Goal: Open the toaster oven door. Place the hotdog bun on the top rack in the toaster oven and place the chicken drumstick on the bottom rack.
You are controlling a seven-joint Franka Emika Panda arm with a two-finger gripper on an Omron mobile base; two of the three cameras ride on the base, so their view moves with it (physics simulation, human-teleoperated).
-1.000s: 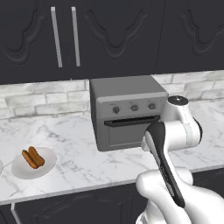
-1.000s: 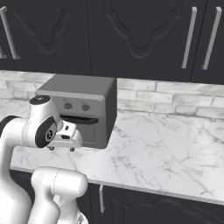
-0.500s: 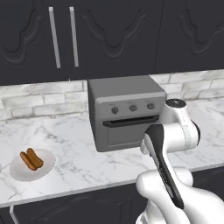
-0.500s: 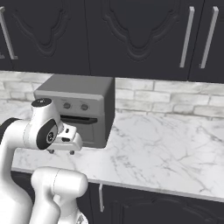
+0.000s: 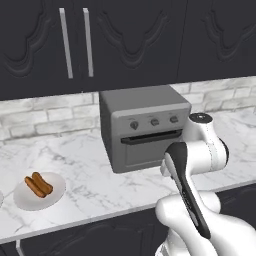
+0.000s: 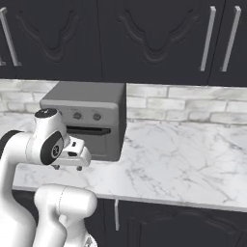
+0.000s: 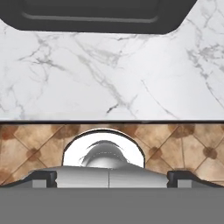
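Marble counter [image 6: 183, 159], shut toaster oven door [image 6: 94, 142] centre-left, gripper [image 6: 67, 166] just below-left, jaws wide apart, empty.

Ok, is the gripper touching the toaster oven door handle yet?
Apart. In the right base view the gripper hangs over the counter edge, below and in front of the toaster oven door.

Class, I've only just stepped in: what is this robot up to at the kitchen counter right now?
The robot arm's gripper hangs open and empty over the front edge of the marble counter, in front of the toaster oven. The toaster oven door is shut, its bar handle untouched. The hotdog bun lies on a white plate to the left. Nothing has been loaded yet.
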